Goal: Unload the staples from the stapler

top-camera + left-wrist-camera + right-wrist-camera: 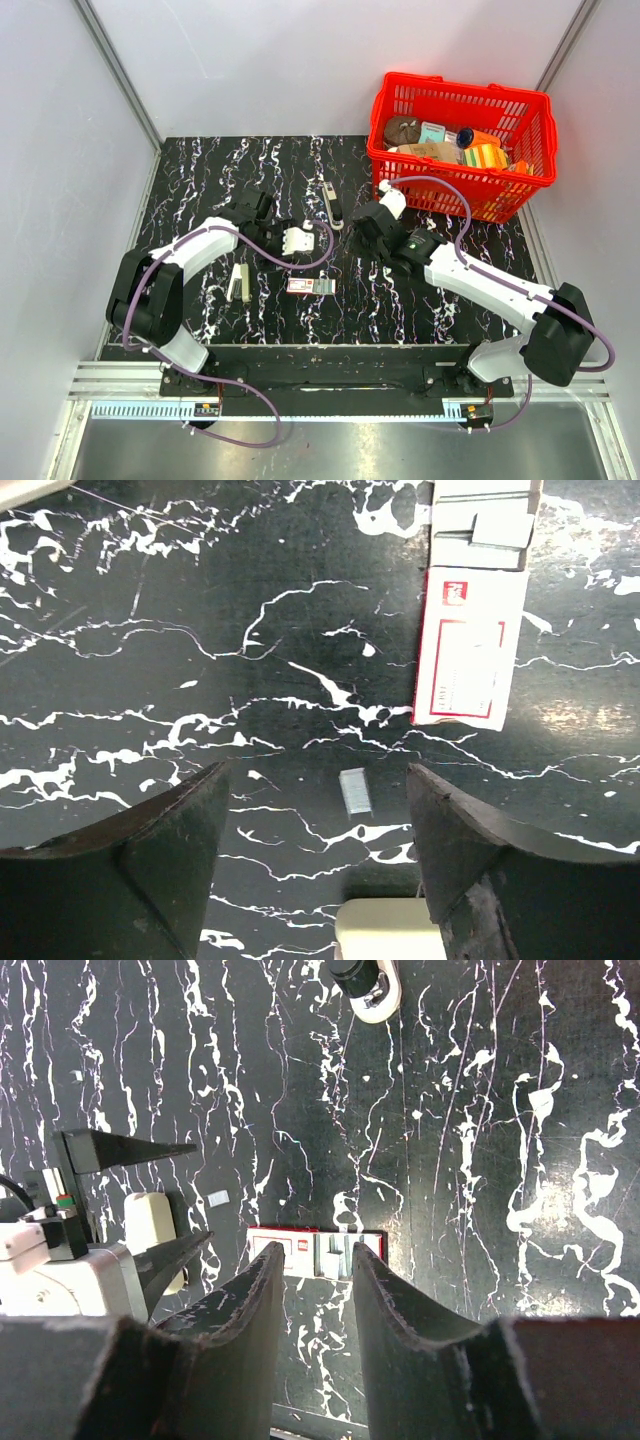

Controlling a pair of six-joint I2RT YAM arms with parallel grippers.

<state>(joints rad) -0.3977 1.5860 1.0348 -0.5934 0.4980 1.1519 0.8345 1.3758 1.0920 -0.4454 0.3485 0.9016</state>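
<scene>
Near the middle of the black, white-veined marble table (200, 180), a short grey strip of metal staples (355, 790) lies flat and loose. It sits between the wide-spread fingers of the left gripper (315, 778), which has hold of nothing. Just beside the strip, toward the near edge, sits a red-and-white cardboard staple box (462, 650) with its grey inner tray showing at one end. The slim black-and-white stapler (333, 205) lies apart from both, toward the far edge. Whether its magazine is open, or holds more staples, I cannot tell. The right gripper (318, 1255) hovers close by, its fingers parted only narrowly and empty.

The main risk, as I judge it, is in picking up the strip. It is thin and lies flat on a slick top, so closing fingers could skate over it, flick it away or snap it into pieces. The left fingers also stand near the box, and an off-centre squeeze could shove it. The two grippers are very near each other, so a careless swing by either could make them collide.
</scene>
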